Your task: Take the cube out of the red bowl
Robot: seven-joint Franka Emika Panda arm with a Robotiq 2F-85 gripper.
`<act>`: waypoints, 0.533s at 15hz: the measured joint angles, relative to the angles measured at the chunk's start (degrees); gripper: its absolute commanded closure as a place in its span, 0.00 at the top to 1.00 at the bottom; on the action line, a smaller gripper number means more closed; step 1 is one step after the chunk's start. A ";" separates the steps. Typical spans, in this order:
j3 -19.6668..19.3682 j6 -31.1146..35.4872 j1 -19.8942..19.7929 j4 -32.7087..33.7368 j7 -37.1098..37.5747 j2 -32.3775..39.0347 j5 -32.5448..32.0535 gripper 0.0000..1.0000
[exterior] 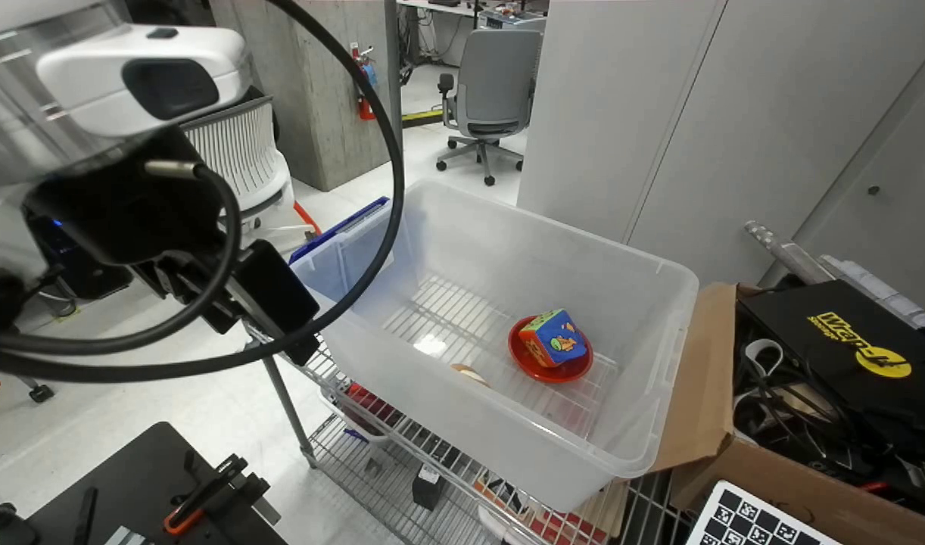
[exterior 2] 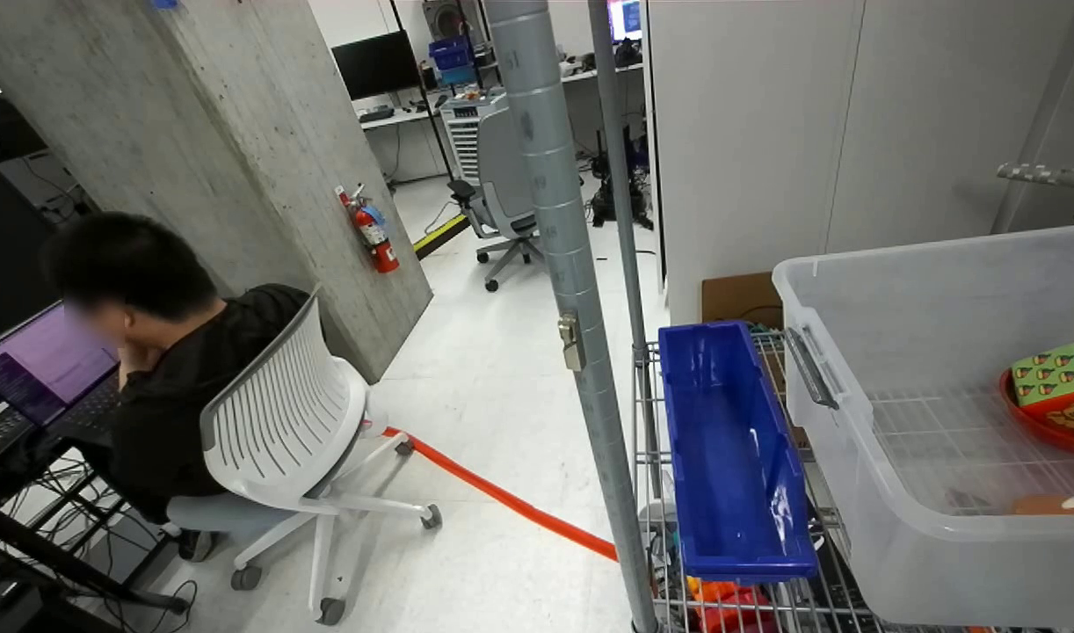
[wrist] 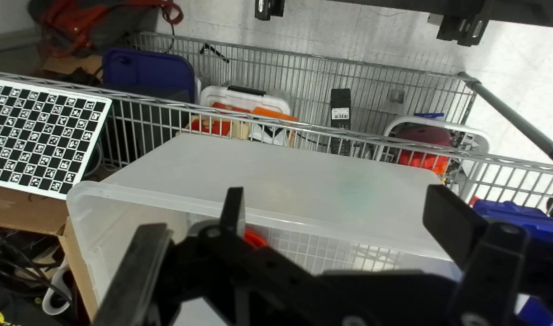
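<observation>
Both exterior views angled downward, sharing bin [exterior: 462, 412], red bowl [exterior: 549, 373] and concrete pillar [exterior: 311, 113], wrist view close behind end effector [wrist: 342, 210], facing down across the bin.

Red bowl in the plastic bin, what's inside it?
A picture-printed cube sits in the red bowl, showing blue and green faces. It covers much of the bowl's floor, so whatever lies beneath cannot be seen.

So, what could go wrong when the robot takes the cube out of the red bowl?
The cube fills much of the red bowl, so a grasp may bump its rim. The bin around them has high walls, which the open gripper might hit. The looping black cable could snag there too.
</observation>
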 measured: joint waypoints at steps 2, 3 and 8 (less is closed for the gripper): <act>-0.18 1.95 -0.10 0.27 1.45 0.92 0.02 1.00; -0.43 4.03 -0.43 0.90 2.84 2.18 0.07 1.00; -2.63 15.09 -5.33 10.46 10.43 16.25 0.22 1.00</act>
